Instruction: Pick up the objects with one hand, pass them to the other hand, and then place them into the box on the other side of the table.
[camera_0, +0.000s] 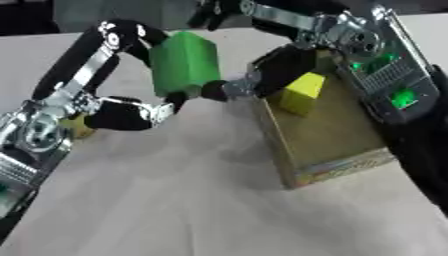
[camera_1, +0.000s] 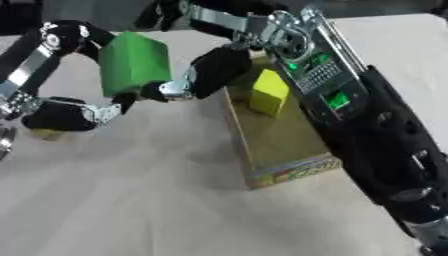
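A solid green rectangular block (camera_0: 183, 62) is held aloft between the two hands: the left hand (camera_0: 131, 112) is curled round it from above and below, while the right hand (camera_0: 284, 67) is spread wide with a fingertip at the block's lower right edge, evidently so that it can be passed across. Just below the right hand lies the open cardboard box (camera_0: 337, 167), already holding a yellow block (camera_0: 300, 93), so the green block appears kept near its destination.

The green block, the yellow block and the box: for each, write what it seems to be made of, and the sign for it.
Green block: probably painted wood or plastic; flat matte faces, even colour. Yellow block: likely the same; uniform colour, crisp edges. Box: seemingly cardboard; thin brown walls, printed front edge.
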